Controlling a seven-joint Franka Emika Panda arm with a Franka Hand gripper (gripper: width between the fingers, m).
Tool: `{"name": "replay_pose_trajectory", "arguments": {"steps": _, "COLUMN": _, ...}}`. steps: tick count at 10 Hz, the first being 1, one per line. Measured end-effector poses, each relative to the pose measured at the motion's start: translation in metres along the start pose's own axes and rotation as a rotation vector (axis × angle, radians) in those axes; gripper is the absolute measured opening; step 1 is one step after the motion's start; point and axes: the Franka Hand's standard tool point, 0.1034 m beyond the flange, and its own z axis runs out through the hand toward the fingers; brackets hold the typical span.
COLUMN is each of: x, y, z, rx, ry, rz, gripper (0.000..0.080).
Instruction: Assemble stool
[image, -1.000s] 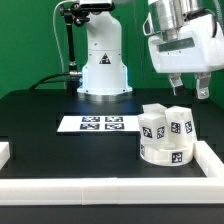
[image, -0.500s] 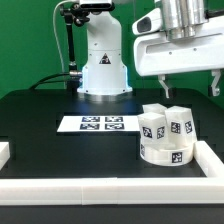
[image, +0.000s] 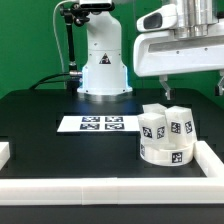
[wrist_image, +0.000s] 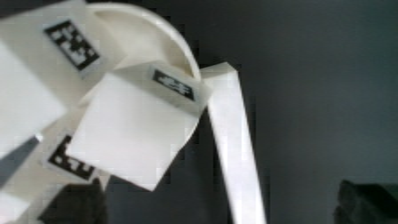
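Seat (image: 165, 152): white plastic, smooth, slight sheen; black-and-white tags printed flat on rim. Legs (image: 168, 124) on it: same white plastic, matt faces, crisp printed tags. From my wrist, leg (wrist_image: 146, 125) looks smooth and even, seat (wrist_image: 157, 42) edge faintly glossy. Table (image: 60, 150): black, matt, fine-textured, cloth-like. Rails (image: 110, 189): white, smooth, dull finish. Marker board (image: 97, 124): thin, flat, paper-like white, matt. My housing (image: 185, 50): glossy white plastic. Base (image: 104, 62): glossy white shell, soft highlights.
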Motion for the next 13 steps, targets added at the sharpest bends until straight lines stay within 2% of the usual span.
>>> {"name": "replay_pose_trajectory", "arguments": {"steps": 4, "x": -0.001, "y": -0.003, "z": 0.008, "rx": -0.064, "ry": -0.005, "rz": -0.433, "gripper": 0.0649}}
{"name": "replay_pose_trajectory", "arguments": {"steps": 8, "x": 0.001, "y": 0.002, "z": 0.010, "rx": -0.074, "ry": -0.024, "rz": -0.671, "gripper": 0.0649}}
{"name": "replay_pose_trajectory", "arguments": {"steps": 9, "x": 0.000, "y": 0.005, "z": 0.014, "rx": -0.087, "ry": -0.036, "rz": -0.749, "gripper": 0.0649}}
{"name": "replay_pose_trajectory", "arguments": {"steps": 13, "x": -0.001, "y": 0.009, "z": 0.028, "rx": -0.098, "ry": -0.066, "rz": -0.771, "gripper": 0.0649}}
